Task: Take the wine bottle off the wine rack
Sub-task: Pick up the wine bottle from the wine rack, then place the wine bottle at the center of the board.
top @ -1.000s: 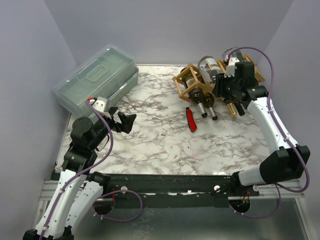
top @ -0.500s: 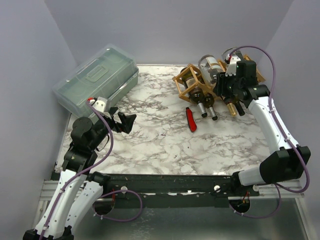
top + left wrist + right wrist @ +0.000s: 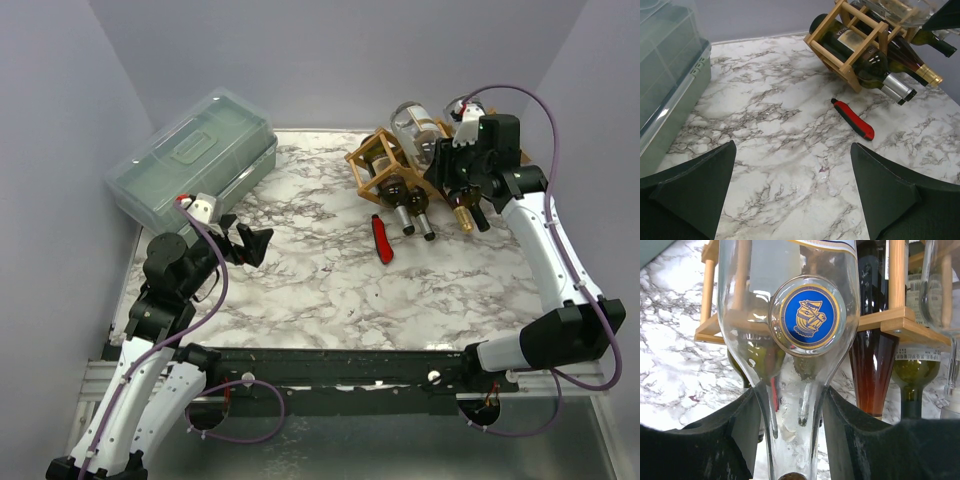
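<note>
Wine bottle (image 3: 807, 315) of clear glass, a blue ship medallion on its shoulder, sits clamped by the neck in your right gripper (image 3: 792, 440), both black fingers pressed to the glass at the bottom centre of the wrist view. From overhead, the bottle lies in the upper right of the frame, its body across the top of the wine rack (image 3: 900, 320). Whether it rests on the wood or hangs just clear cannot be told. Dark bottles (image 3: 875, 72) lie lodged in the lattice cells beneath it. Your left gripper (image 3: 792, 150) hangs wide open and empty over the marble table (image 3: 765, 115) at left, near the plastic box (image 3: 670, 75) and well apart from a red utility knife (image 3: 854, 119). The grasp looks made. What is left for you, on this showing, is to move the bottle to a different spot in the rack.
</note>
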Controlling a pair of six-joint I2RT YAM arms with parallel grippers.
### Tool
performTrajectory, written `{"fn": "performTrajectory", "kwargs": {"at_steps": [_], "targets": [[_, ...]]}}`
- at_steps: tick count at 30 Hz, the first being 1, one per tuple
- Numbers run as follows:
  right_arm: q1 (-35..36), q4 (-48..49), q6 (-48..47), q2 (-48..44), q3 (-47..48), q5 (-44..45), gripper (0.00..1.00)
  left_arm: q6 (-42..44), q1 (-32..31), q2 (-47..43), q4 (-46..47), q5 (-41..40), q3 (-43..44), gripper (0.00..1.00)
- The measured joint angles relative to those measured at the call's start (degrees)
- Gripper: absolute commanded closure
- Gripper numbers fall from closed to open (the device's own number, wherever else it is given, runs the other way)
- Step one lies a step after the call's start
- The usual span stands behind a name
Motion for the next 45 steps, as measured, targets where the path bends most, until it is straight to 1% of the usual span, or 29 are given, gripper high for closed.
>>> {"fn": "performTrajectory", "kwargs": {"at_steps": [12,25,32,45], "targets": [[0.00,-1.03,0.04,-0.13,2.73,-4.83,1.00,0.31,0.00,0.15,0.00,0.00,-0.11,0.01],[0.02,-3.32,0.13,-0.20,2.95,-12.17,1.00,0.79,0.00,0.04,0.31,0.26,-0.44,0.01],[0.35,-4.17,0.13,-0.22,3.72,-16.44,1.00,1.05,0.00,-0.61,1.05,1.84,-0.52,0.01],[2.10,-5.22,0.35,-0.83,3.50,-21.68,1.00,1.07,0.00,-0.90,2.75,4.13,-1.64,0.01]]}}
